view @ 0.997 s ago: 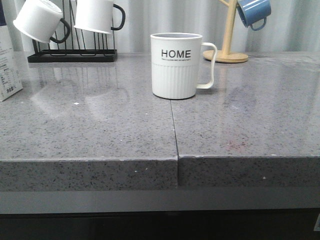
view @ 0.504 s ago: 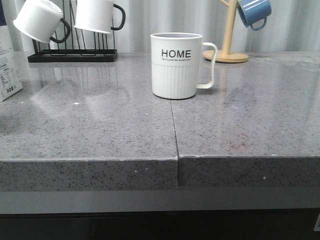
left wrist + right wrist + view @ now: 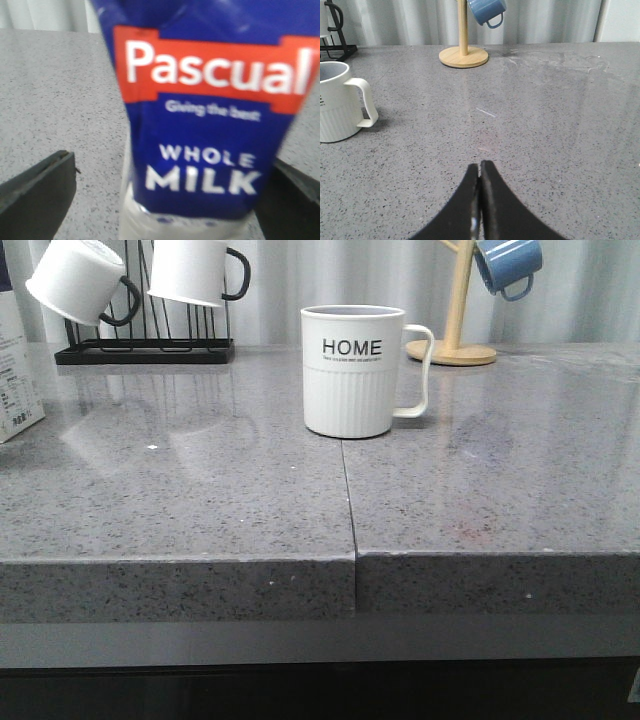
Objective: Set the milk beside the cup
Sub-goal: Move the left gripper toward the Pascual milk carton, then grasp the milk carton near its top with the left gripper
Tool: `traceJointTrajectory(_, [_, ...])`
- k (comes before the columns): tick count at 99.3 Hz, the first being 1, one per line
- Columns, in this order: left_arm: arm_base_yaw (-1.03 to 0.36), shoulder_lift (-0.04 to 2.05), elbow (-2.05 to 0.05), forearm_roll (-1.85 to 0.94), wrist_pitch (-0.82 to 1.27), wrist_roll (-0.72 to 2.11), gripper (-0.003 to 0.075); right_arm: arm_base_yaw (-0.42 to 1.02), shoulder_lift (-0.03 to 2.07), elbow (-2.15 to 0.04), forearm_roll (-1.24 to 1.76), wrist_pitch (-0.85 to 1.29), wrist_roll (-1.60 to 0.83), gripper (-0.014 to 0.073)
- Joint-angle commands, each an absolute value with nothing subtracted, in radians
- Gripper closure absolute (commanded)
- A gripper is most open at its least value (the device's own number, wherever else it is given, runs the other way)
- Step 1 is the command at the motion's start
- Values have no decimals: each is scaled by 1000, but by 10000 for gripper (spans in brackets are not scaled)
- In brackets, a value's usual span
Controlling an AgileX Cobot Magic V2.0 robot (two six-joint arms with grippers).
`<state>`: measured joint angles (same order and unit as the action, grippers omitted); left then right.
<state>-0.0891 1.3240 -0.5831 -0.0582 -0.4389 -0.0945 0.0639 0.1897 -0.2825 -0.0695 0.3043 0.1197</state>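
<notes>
The milk (image 3: pixel 200 125), a blue-topped carton lettered "WHOLE MILK", fills the left wrist view and stands on the counter. My left gripper (image 3: pixel 172 160) is open around it, with counter showing between the carton and one dark finger (image 3: pixel 40 195). In the front view only a strip of the milk (image 3: pixel 15 360) shows at the far left edge. The cup (image 3: pixel 352 370), a white "HOME" mug with its handle to the right, stands mid-counter; it also shows in the right wrist view (image 3: pixel 340 102). My right gripper (image 3: pixel 480 167) is shut and empty above the counter, right of the cup.
A black rack (image 3: pixel 145 350) holding white mugs with black handles stands at the back left. A wooden mug tree (image 3: pixel 455 340) with a blue mug (image 3: pixel 508 265) stands at the back right. A seam (image 3: pixel 348 500) runs down the grey counter.
</notes>
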Motion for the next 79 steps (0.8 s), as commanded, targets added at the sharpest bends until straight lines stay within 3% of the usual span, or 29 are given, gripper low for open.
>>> traceJointTrajectory(1, [-87,1328,-638,-48,-541,-93,69,56,196,-309,-78,229,121,662])
traceJointTrajectory(23, [-90,1385,-712,-35,-531,-93,81,56,196,-309,-78,229,121,662])
traceJointTrajectory(31, [-90,1392,-720,-35,-528,-93,139,56,196,-309,-78,229,121,662])
traceJointTrajectory(49, [-90,1393,-723,-35,-528,-93,406,56,196,-309,-78,229,121,662])
traceJointTrajectory(57, [-90,1391,-723,-35,-530,-93,486,56,196,-309,-78,229,121,662])
traceJointTrajectory(79, [-90,1340,-723,-35,-530,-93,501,56,196,-309,-78,229,121,662])
